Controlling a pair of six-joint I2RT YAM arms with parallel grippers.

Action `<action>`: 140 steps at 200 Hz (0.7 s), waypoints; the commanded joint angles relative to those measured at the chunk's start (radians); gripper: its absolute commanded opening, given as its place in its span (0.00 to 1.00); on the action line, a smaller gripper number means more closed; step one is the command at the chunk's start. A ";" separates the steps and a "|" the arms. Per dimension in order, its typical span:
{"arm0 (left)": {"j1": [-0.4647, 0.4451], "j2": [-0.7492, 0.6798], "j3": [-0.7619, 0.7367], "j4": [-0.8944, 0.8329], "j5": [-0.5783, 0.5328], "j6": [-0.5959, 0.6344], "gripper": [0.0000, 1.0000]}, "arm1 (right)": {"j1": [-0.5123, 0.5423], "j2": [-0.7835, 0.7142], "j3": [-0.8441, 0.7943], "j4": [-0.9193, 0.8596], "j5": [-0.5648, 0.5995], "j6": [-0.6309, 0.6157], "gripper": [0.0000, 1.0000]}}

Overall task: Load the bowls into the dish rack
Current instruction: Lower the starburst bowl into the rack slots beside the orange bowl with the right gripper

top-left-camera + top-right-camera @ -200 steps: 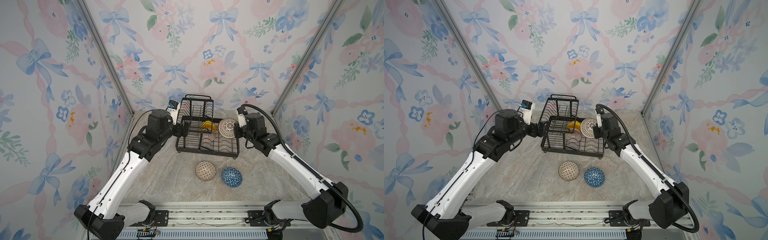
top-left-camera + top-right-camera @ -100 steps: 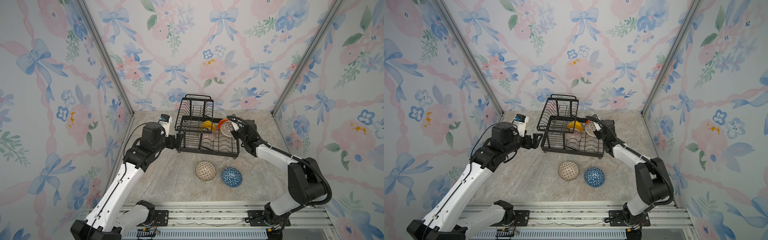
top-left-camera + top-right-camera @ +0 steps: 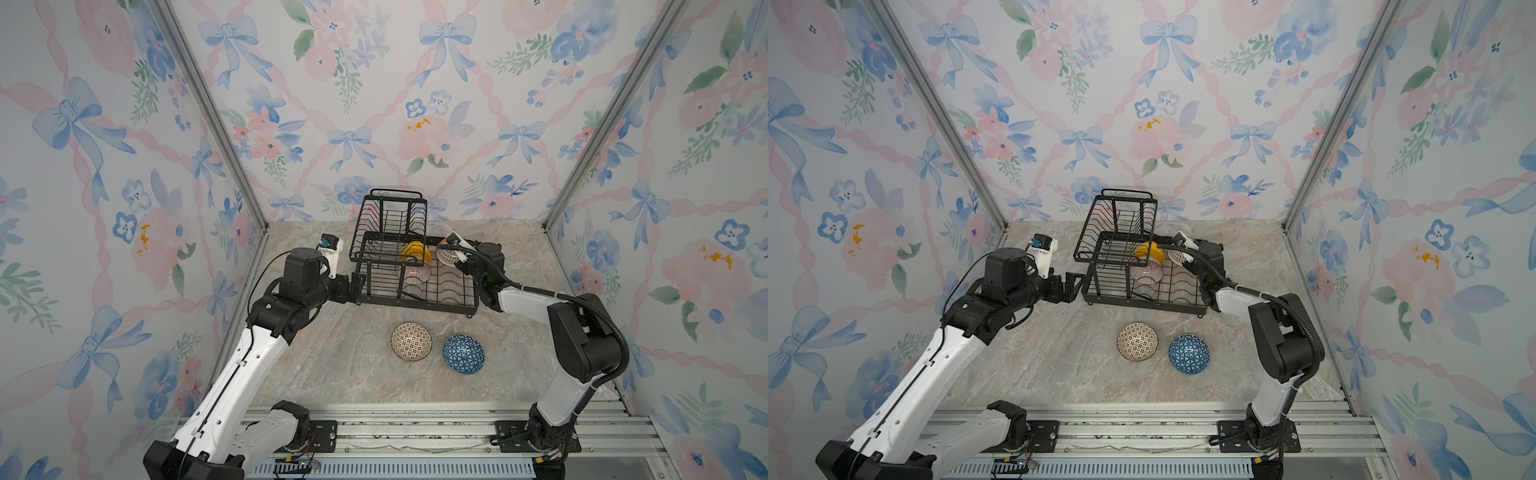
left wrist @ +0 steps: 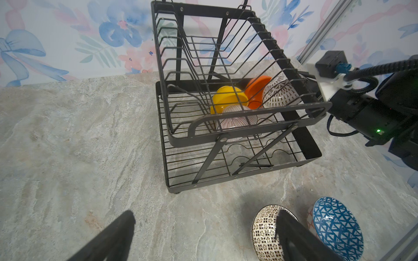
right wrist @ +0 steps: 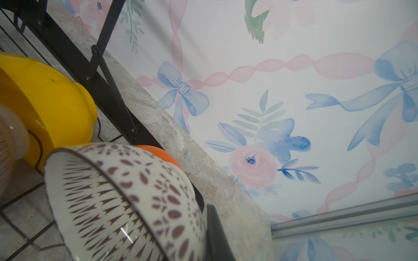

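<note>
The dish rack (image 3: 419,303) stands at the back of the tabletop (image 3: 332,353). Three bowls sit in its lower tray: the yellow bowl (image 3: 415,252) on edge, the pink-striped bowl (image 3: 417,272) just in front of it, and the orange bowl (image 4: 257,87) at the far right corner, seen in the left wrist view.

The right tool (image 3: 457,258) is clamped on the rim of the white-brown lattice bowl (image 3: 445,255), holding it tilted over that corner of the tray, just beside the orange bowl. Whether it rests on the wires cannot be told.

The left tool (image 3: 357,286) has its jaws wide apart and empty, just beside the rack's left end.

The cream-brown mosaic bowl (image 3: 411,341) and the blue bowl (image 3: 463,354) lie side by side on the tabletop in front of the rack.
</note>
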 commanded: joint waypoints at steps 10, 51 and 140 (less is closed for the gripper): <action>0.011 0.001 -0.014 -0.008 0.022 -0.002 0.98 | 0.013 0.022 -0.017 0.187 0.020 -0.122 0.00; 0.015 -0.009 -0.020 -0.007 0.026 -0.002 0.98 | 0.019 0.049 -0.049 0.237 0.036 -0.136 0.00; 0.017 -0.027 -0.031 -0.007 0.038 -0.001 0.98 | 0.039 0.125 -0.071 0.351 0.090 -0.219 0.00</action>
